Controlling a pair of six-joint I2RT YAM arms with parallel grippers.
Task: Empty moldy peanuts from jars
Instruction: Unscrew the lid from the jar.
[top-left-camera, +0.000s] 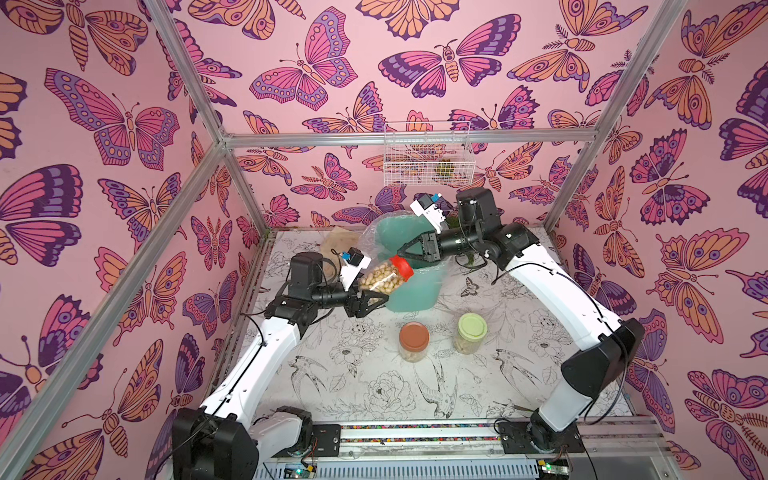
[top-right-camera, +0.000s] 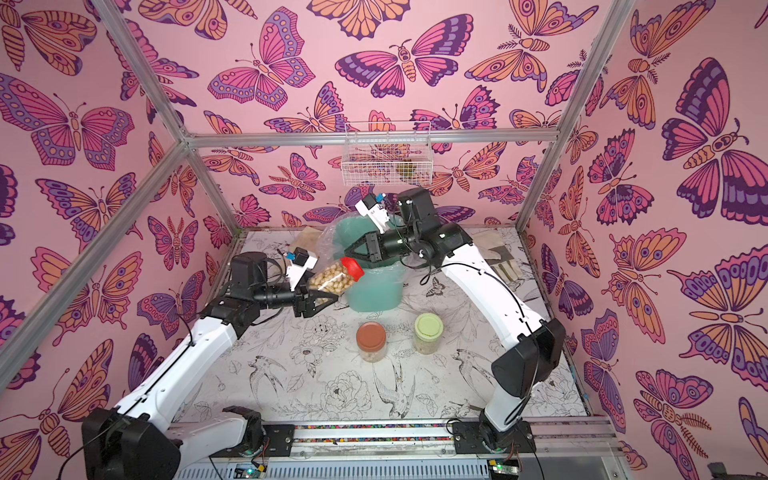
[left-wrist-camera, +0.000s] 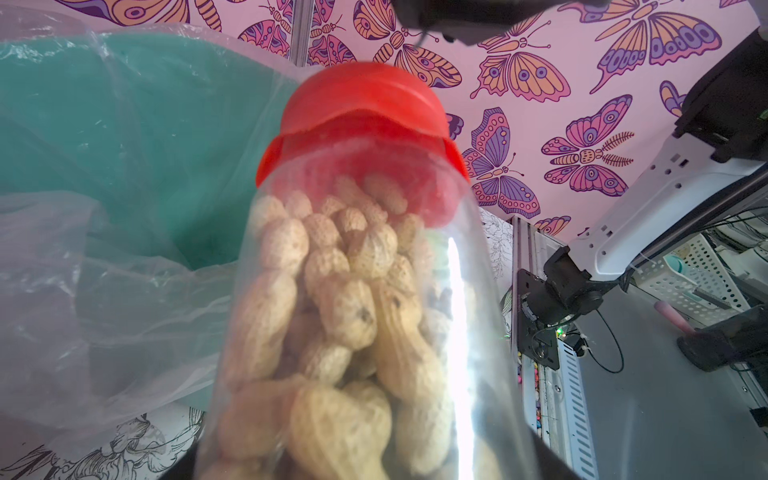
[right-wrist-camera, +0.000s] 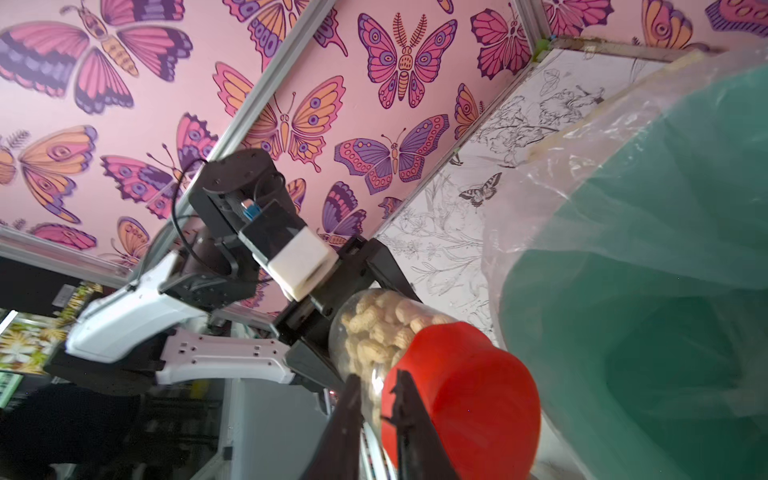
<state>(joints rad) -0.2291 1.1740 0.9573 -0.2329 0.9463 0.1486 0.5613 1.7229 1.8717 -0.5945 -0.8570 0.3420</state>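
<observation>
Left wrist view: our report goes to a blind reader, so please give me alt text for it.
A clear jar packed with pale peanuts in their shells fills the frame, its red lid on. Behind it is a teal bin lined with clear plastic, against pink butterfly wallpaper.

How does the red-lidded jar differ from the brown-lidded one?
The red-lidded jar is tilted, off the table, in the left gripper; the brown-lidded jar stands upright on it, ungripped. The red one is by the teal bin, the brown one farther from it. Both closed, holding peanuts.
</observation>
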